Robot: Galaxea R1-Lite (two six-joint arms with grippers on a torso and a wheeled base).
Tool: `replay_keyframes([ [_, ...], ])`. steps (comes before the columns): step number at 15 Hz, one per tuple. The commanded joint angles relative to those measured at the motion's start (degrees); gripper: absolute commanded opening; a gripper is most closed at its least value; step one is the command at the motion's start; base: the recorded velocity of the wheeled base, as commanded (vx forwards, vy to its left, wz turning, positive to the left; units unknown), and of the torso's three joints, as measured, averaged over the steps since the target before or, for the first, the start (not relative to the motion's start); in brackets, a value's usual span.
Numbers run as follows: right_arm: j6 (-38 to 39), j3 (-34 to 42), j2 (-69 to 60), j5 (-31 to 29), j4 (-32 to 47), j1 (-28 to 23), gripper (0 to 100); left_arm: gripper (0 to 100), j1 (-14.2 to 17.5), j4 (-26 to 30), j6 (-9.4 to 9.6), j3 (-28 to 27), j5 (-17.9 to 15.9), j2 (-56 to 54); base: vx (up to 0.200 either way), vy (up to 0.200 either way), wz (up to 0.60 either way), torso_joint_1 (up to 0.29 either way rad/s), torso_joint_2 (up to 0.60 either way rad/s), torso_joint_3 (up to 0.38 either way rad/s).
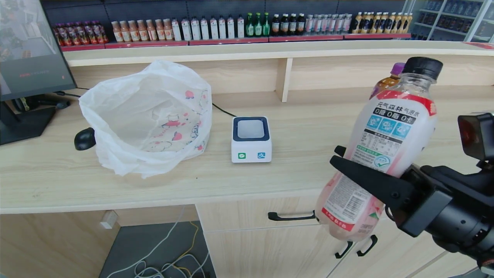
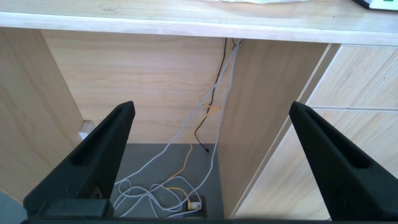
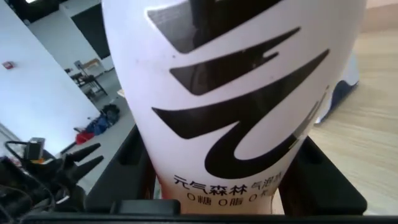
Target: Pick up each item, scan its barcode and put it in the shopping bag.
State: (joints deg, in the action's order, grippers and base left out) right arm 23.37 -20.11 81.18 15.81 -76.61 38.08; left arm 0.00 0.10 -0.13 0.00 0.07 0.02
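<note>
Pale wooden counter, front edge running 9 to 3 o'clock. Nearest, at 4 o'clock: right gripper clamped on pink-labelled bottle, held tilted off the counter, black cap up, barcode low on the label. Left gripper in front of the counter edge, fingers wide apart. Centre: white scanner, a wide stretch of counter between it and the bottle. At 10 o'clock: shopping bag, mouth open. At 12, farthest: shelf of drinks.

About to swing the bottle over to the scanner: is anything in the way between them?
Nothing visible. The bottle in the right hand hangs right of the scanner, with bare counter between. A second bottle stands behind it, off that line; the shopping bag sits beyond the scanner.
</note>
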Motion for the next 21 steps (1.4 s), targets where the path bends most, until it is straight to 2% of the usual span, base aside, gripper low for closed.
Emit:
replay_keyframes([
  [1, 4.58, -1.77, 0.56, 0.71, -0.03, 0.59, 0, 100, 0.0, -0.01, -0.04, 0.0, 0.01, -0.02, 0.0, 0.0, 0.0, 0.0, 0.0, 0.0],
  [3, 11.35, -3.26, 0.56, 1.68, -0.03, 1.99, 0, 100, 0.0, -0.01, -0.04, 0.0, 0.01, -0.02, 0.0, 0.0, 0.0, 0.0, 0.0, 0.0],
  [6, 15.57, -3.97, 1.09, 4.93, -0.03, 4.02, 0, 100, 0.0, -0.01, -0.04, 0.0, 0.01, -0.02, 0.0, 0.0, 0.0, 0.0, 0.0, 0.0],
  [13, 16.27, -9.24, 6.54, 5.02, -0.39, 9.2, 0, 100, 0.0, -0.01, -0.04, 0.0, 0.01, -0.02, 0.0, 0.0, 0.0, 0.0, 0.0, 0.0],
  [21, 17.5, -9.07, 6.89, 5.02, -2.32, 9.47, 0, 100, 0.0, -0.01, -0.04, 0.0, 0.01, -0.02, 0.0, 0.0, 0.0, 0.0, 0.0, 0.0],
])
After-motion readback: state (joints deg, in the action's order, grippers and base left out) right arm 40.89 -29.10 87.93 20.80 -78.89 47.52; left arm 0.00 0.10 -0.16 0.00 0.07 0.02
